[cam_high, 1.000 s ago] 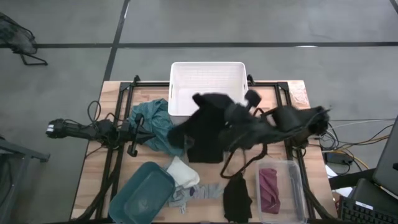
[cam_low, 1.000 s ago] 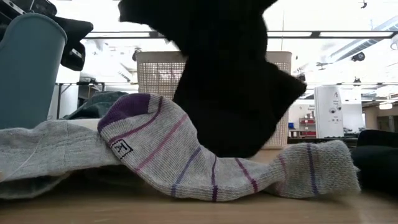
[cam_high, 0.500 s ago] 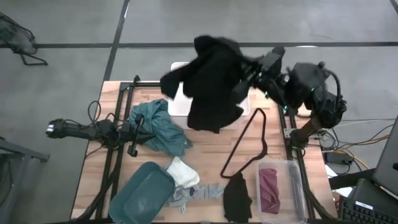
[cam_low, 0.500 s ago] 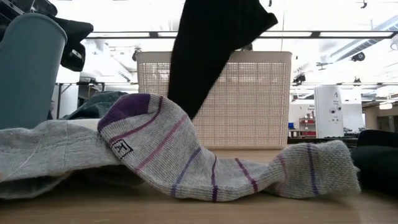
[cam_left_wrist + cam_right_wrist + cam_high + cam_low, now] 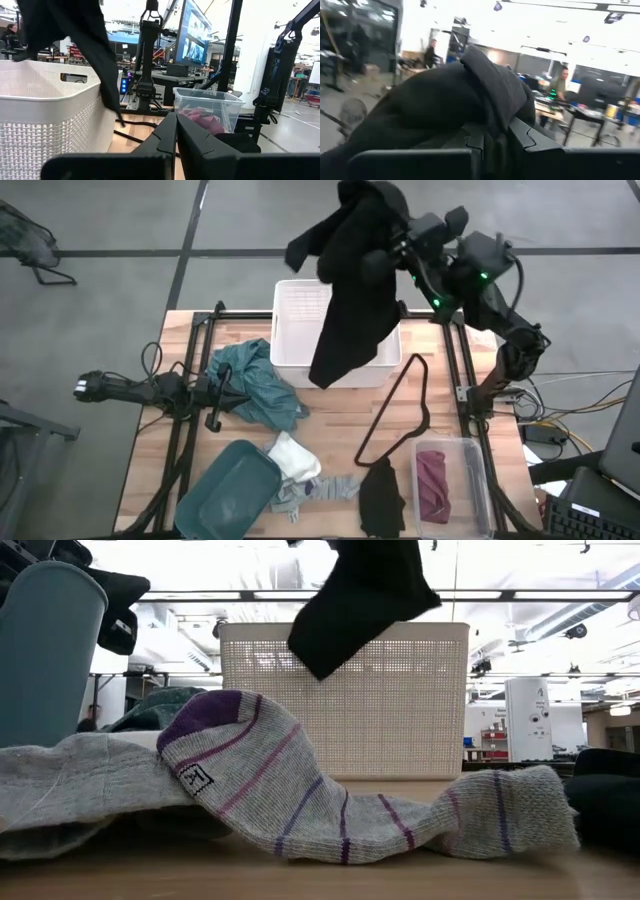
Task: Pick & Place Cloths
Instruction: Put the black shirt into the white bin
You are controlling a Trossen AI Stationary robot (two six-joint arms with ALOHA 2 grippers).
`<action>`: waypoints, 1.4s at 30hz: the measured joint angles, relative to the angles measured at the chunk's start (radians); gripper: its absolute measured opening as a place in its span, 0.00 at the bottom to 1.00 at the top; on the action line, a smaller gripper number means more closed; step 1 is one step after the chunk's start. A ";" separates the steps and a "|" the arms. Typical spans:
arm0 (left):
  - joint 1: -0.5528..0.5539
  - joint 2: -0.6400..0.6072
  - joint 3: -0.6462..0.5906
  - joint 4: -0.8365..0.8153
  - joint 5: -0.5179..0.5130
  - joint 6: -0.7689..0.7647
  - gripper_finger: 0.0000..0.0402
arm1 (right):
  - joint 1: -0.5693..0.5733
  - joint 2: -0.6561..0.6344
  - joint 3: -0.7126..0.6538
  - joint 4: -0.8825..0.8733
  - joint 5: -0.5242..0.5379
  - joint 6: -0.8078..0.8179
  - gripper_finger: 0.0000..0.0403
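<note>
Above basket (image 5: pixel 300 330), right pincer (image 5: pixel 385 242) raised

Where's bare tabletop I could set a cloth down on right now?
Bare wood lies between the white basket, the black hanger and the small black cloth. The corner left of the teal bin is free too. It is crowded around the teal cloth, white cloth and grey sock.

High view: overhead, straight down, whole table (image 5: pixel 330 420).
Low view: tabletop level, close behind striped sock (image 5: pixel 300 790), facing white basket (image 5: pixel 400 700).
Left wrist view: level across table, basket (image 5: pixel 45 115) near; shared with high, low.
Right wrist view: raised, close on black cloth (image 5: pixel 435 105), room beyond.
</note>
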 joint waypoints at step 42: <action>0.000 0.000 0.000 -0.001 0.000 0.000 0.04 | -0.143 0.459 0.005 -1.224 -0.547 0.672 0.40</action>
